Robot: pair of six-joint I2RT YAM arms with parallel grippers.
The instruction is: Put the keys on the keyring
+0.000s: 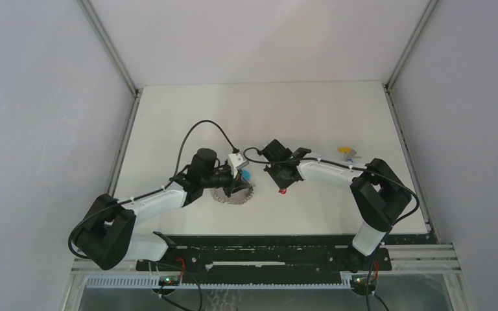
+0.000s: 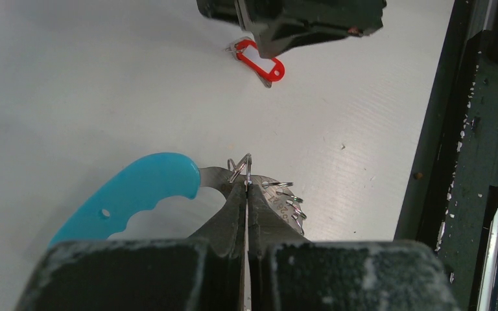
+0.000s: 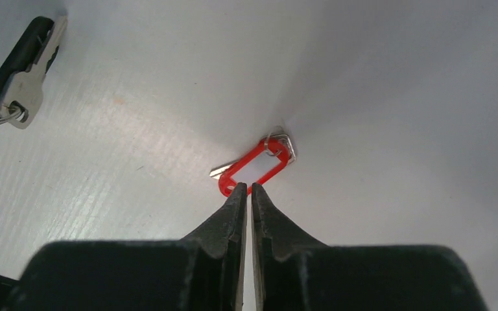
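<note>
Two pairs of jaws press together: left jaws pinch a wire loop (image 2: 238, 167) on the blue-handled keyring (image 2: 136, 194) mid desk (image 2: 71, 97), its stamped marks unreadable; right jaws meet at the red-tagged key (image 3: 256, 167)

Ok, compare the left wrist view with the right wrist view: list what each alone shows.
Left wrist only: the silvery metal keyring with a turquoise plastic handle, pinched by the shut left gripper. Right wrist only: a black-headed silver key on a wire ring. Both: the red plastic key tag at the right gripper, on the white table.
</note>
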